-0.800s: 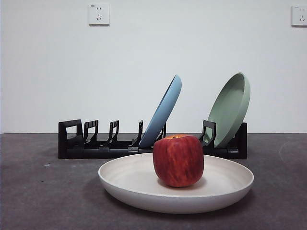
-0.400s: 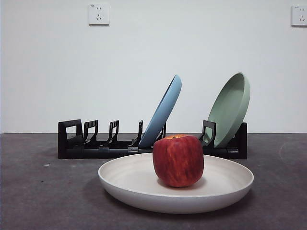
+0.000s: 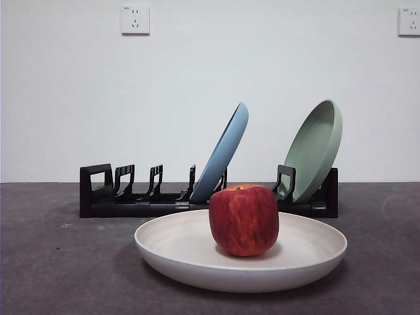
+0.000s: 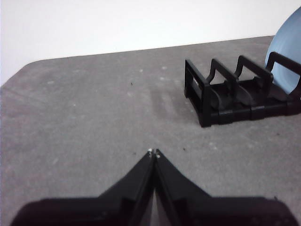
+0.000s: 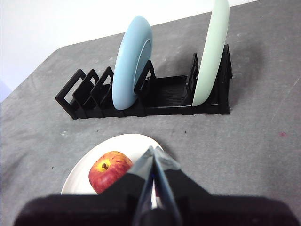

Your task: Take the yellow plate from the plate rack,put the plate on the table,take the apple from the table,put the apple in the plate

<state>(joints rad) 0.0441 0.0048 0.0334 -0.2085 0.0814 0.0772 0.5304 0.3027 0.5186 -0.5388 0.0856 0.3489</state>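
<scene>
The yellow plate [image 3: 197, 252] lies flat on the table [image 3: 59, 262], in the foreground. The apple [image 3: 244, 220] stands upright inside the plate, a little to the side of its middle, with an orange-yellow patch visible at its top. Behind the plate, the plate rack [image 3: 131, 197] runs across the table, parallel to the wall [image 3: 197, 79]. A light blue plate [image 3: 223, 154] leans tilted in a slot near the rack's middle. A sage green plate [image 3: 316, 149] leans tilted at one end of the rack. The other slots hold nothing. Two wall sockets [image 3: 135, 20] sit high on the wall. No arm or gripper appears in the front view
</scene>
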